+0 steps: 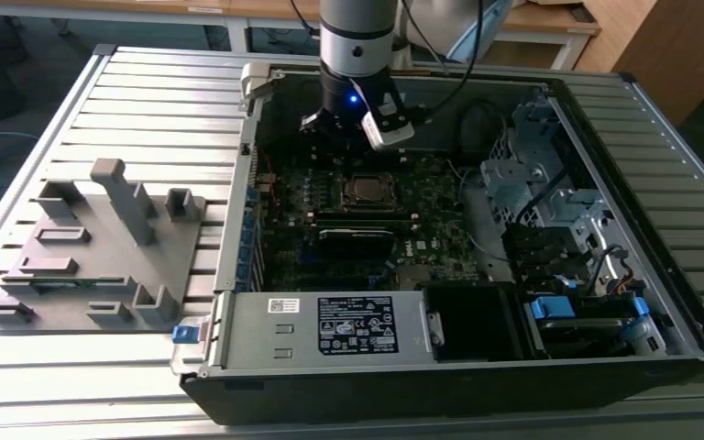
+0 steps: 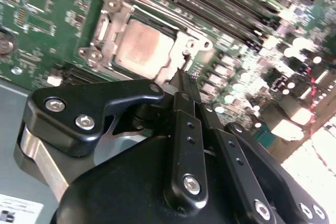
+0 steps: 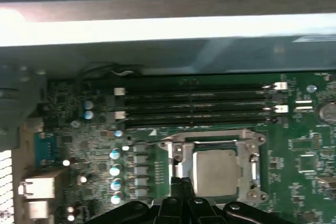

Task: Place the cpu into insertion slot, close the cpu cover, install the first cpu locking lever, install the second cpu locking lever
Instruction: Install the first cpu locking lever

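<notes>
Arm: a grey-and-silver robot arm (image 1: 355, 37) reaches down into an open black tower case (image 1: 450, 394). The case lies on its side on a ribbed grey metal table (image 1: 157, 82).
Gripper: the black two-finger gripper (image 1: 349, 137) hangs over the green motherboard (image 1: 440, 249), near the case's 12 o'clock wall in the exterior view.
Grip: in the second wrist view the slim black fingers (image 2: 181, 129) meet at their tips, clenched together with nothing seen between them.
Cpu: the cpu (image 3: 214, 171), a small flat square chip with a grey-silver metal top, lies flat inside the insertion slot (image 1: 346, 191), a small square socket with a silvery rim.
Cover: the cpu cover (image 3: 215, 140), a thin silvery frame plate, lies down around the chip, whose top shows through its square window.
Cpu to gripper: in the exterior view the chip sits near the gripper, at its 6 o'clock. In the first wrist view the fingertips (image 3: 181, 183) stand just beside the chip's edge; whether they touch, I cannot tell.
Memory slots: long narrow black memory slots (image 3: 194, 103) run at 6 o'clock of the socket in the exterior view.
Surroundings: a grey box with a white label (image 1: 327, 325) lies along the case's 6 o'clock edge. A grey plastic fixture (image 1: 95, 247) sits on the table at 9 o'clock of the case.
</notes>
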Controlling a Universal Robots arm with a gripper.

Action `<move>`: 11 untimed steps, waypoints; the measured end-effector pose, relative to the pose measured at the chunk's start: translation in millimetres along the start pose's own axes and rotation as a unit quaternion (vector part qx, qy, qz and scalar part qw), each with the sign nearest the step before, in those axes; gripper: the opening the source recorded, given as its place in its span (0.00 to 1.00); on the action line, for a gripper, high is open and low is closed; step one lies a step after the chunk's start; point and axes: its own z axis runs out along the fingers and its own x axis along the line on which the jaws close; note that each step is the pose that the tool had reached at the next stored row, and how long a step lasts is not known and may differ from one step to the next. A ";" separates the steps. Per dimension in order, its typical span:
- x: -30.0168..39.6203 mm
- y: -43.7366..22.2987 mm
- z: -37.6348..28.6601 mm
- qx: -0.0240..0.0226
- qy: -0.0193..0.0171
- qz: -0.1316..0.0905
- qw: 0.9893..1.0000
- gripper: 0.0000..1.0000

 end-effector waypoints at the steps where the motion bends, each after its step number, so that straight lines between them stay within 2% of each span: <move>1: 2.0 -0.1 0.0 0.000 0.000 0.000 1.000 0.10; 3: 4.0 -0.2 0.1 0.000 0.000 0.000 1.000 0.10; 11: 4.1 -0.2 -0.9 0.000 0.000 0.001 1.000 0.10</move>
